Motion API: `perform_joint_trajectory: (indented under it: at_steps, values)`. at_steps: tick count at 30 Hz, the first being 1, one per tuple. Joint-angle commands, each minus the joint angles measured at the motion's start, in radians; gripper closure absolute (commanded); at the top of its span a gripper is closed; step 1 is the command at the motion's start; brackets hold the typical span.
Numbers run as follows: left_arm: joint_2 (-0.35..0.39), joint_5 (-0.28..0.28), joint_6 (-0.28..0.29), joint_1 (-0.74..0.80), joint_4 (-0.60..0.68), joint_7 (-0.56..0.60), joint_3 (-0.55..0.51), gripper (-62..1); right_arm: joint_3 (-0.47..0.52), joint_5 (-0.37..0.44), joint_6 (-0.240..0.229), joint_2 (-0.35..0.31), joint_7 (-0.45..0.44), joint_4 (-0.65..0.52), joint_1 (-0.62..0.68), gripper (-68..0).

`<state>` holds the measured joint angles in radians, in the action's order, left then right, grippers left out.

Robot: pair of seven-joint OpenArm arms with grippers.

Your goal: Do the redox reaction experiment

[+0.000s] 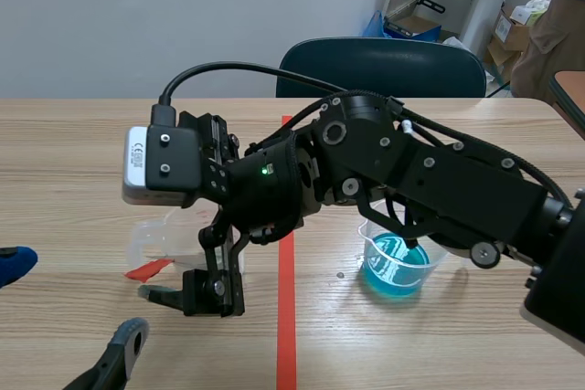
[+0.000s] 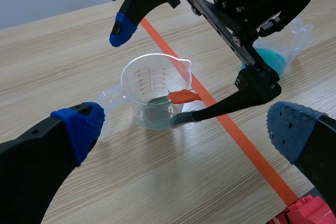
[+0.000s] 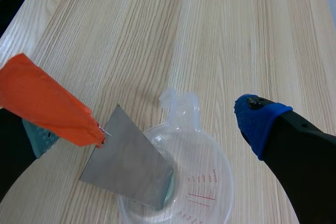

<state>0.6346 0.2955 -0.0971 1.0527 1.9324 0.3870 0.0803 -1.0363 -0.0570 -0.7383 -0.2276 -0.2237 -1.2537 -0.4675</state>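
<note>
Sheet (image 3: 128, 161): this grey metal piece with an orange tab (image 3: 47, 106) stands slanted inside the clear cup (image 1: 160, 239). Its lower edge is down in the cup and its tab end leans out over the rim. The lean keeps the tab up where it can be pinched without reaching into the cup.

Left of the cup, the left tool (image 2: 186, 129) hovers low over the surface (image 1: 73, 162). Its fingers are spread wide with nothing between them. The cup's handle points toward it, so it is probably placed to steady the cup.

Over the cup hangs the right tool (image 3: 149, 129), whose arm reaches in from right of the cup, across the red tape line (image 1: 287, 335). Its fingers are also spread. One pad is just beside the tab and the other is well off past the cup's far side, so it straddles the sheet without pinching it. Whether the near pad touches the tab is unclear.

Right of the cup, beyond the tape line and under the right arm, sits a beaker (image 1: 395, 262) of blue liquid. It is well apart from the cup. That liquid is presumably what the sheet is meant to react with.
</note>
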Motion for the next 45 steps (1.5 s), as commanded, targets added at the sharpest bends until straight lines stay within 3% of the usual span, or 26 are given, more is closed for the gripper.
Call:
perform_joint_trajectory:
  at_steps: [1,4,13,19,23,27,33,41,45]
  values:
    - [-0.005,-0.001,0.003,-0.003,0.006,0.013,0.005,-62.3,0.003,0.033,-0.007,-0.014,-0.009,-0.008,-0.008,-67.9]
    - [-0.005,-0.001,0.003,-0.006,0.006,0.013,0.005,-62.3,0.003,0.084,-0.007,-0.046,-0.011,-0.030,0.008,-67.9]
    - [-0.005,0.000,-0.008,-0.006,0.006,0.013,0.005,-62.3,0.049,0.251,0.094,-0.206,-0.011,-0.183,0.087,-67.9]
    - [-0.005,0.052,-0.025,0.000,0.016,-0.015,-0.028,-62.3,0.182,0.335,0.168,-0.311,-0.011,-0.292,0.222,-67.9]
    - [-0.005,0.053,-0.025,0.000,0.077,-0.088,-0.072,-62.3,0.323,0.365,0.206,-0.358,-0.007,-0.370,0.348,-67.9]
    - [-0.014,0.052,-0.044,-0.001,0.159,-0.162,-0.126,-62.3,0.489,0.364,0.227,-0.368,0.001,-0.446,0.491,-67.9]
    - [-0.103,0.024,-0.052,-0.009,0.245,-0.218,-0.230,-62.3,0.699,0.373,0.236,-0.367,0.029,-0.573,0.690,-67.9]
    - [-0.139,-0.092,-0.047,-0.011,0.321,-0.245,-0.252,-62.3,0.896,0.404,0.276,-0.360,0.051,-0.721,0.917,-67.9]
    - [-0.161,-0.098,-0.047,-0.026,0.323,-0.287,-0.252,-62.3,0.983,0.438,0.279,-0.359,0.054,-0.766,1.016,-67.9]
